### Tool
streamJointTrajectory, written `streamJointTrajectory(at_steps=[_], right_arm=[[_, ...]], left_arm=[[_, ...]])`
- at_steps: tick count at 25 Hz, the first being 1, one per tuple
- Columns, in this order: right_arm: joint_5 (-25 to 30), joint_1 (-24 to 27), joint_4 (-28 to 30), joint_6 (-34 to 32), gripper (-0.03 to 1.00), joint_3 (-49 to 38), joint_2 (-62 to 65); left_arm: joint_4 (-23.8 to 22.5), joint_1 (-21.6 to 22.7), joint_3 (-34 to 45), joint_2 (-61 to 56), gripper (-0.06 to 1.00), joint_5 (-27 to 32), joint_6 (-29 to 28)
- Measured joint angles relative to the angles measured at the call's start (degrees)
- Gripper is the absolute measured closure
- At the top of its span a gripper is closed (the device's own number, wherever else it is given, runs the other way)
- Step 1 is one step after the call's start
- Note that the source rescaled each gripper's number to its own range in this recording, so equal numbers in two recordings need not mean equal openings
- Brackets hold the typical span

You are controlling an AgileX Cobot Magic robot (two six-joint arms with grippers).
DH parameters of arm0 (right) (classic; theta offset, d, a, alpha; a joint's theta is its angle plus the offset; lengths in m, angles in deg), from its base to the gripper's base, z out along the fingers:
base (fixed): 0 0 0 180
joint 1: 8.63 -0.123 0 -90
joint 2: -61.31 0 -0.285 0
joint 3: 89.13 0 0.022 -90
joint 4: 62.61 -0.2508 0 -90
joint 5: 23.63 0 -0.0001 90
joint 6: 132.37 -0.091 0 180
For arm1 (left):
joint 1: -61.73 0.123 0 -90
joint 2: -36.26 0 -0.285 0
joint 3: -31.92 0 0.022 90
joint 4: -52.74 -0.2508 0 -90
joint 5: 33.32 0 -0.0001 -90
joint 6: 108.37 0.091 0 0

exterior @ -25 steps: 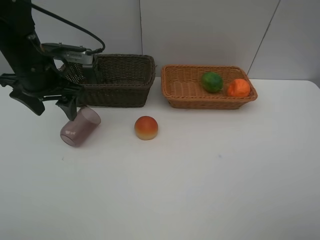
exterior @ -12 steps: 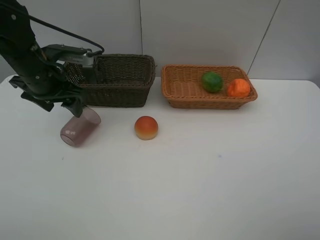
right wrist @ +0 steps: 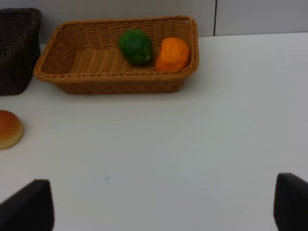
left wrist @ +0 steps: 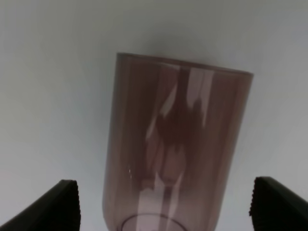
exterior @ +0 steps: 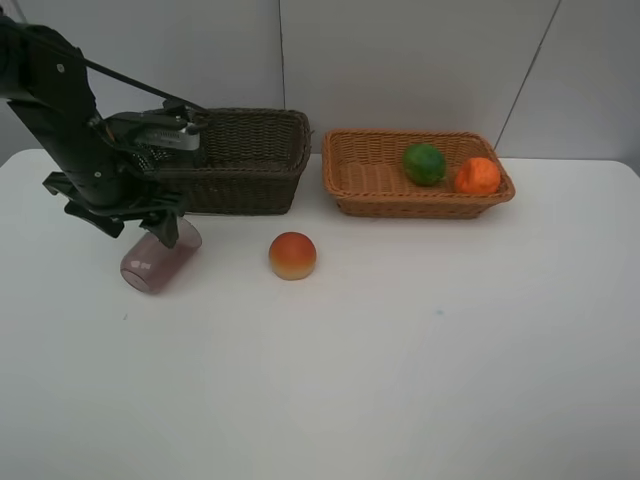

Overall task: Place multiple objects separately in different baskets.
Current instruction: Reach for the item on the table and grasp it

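My left end effector [left wrist: 169,204], open, hangs over the cup [left wrist: 178,139] lying sideways on the counter [left wrist: 43,72], its long axis crossing my closing line, fingers [left wrist: 65,204] astride.

White table [exterior: 400,380] before a pale grey panelled wall [exterior: 400,60]

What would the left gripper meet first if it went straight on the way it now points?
Most likely the translucent pink cup, lying on its side on the white table. The left wrist view shows it centred directly ahead of the open left gripper. The remaining gap is unclear.
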Motion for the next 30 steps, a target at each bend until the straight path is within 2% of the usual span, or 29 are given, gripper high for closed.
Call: streamJointTrajectory(at_steps=[12,30], right_arm=[[0.0,0.0,0.0,0.0,-0.03,0.0,0.0],[0.0,0.0,0.0,0.0,-0.03,0.0,0.0]], left_arm=[[0.0,0.0,0.1,3.0,0.09,-3.8,3.0],[0.2,0.0,0.1,5.8,0.09,-8.7,3.2]])
